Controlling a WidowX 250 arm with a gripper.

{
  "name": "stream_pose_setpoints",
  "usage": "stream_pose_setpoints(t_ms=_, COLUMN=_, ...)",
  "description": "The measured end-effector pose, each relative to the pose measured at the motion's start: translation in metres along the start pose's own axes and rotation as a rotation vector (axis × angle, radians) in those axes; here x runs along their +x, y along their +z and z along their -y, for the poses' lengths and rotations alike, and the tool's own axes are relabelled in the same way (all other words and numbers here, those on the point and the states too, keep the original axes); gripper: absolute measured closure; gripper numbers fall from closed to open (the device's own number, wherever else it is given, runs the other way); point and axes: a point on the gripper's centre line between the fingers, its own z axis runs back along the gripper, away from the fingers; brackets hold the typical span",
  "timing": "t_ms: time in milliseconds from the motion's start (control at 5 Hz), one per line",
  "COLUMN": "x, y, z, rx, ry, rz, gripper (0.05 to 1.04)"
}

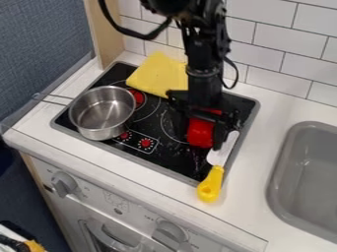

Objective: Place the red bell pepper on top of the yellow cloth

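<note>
The gripper (203,124) is seen over the right part of the black hob (191,165), pointed down, with the arm (203,64) brought in from the top edge. The red pepper (200,134) is placed directly beneath and within the gripper's reach, partly covered by it; whether the jaws are parted around the pepper or clamped on it cannot be told, nor can it be told whether the pepper is borne by the hob or held just above it. The yellow cloth (158,75) is spread at the back of the hob, to the left of the arm, near the tiled wall (289,59), and is well apart from the pepper. On the left of the hob a steel pot (102,112) is set upright, its handle pointed toward the upper left. Just to the right of the pepper a knife is laid, its pale blade (222,150) across the hob's right border and its yellow handle (210,184) directed toward the front of the white counter (253,197). At the right a grey sink (306,170) is set into the counter, and below the counter's front edge grey knobs (64,184) are mounted.
</note>
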Motion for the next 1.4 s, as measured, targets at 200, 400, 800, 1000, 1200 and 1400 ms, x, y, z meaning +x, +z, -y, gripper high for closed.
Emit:
stream_pose_setpoints(t_ms=200, x=0.002, y=-0.002, z=0.004, rx=0.032, ry=-0.030, rz=0.012, gripper=0.272)
stream_pose_setpoints(t_ms=400, x=0.002, y=-0.001, z=0.002, rx=0.050, ry=-0.046, rz=0.016, gripper=0.276)
stream_pose_setpoints(t_ms=800, x=0.044, y=0.063, z=-0.064, rx=0.080, ry=0.077, rz=0.160, gripper=0.291)
stream_pose_setpoints(t_ms=1000, x=0.059, y=0.058, z=-0.090, rx=0.073, ry=0.123, rz=0.140, gripper=0.292)
stream_pose_setpoints(t_ms=1200, x=0.069, y=0.047, z=-0.107, rx=0.078, ry=0.142, rz=0.110, gripper=0.292)
stream_pose_setpoints(t_ms=1400, x=0.066, y=0.037, z=-0.114, rx=0.089, ry=0.152, rz=0.078, gripper=0.228)
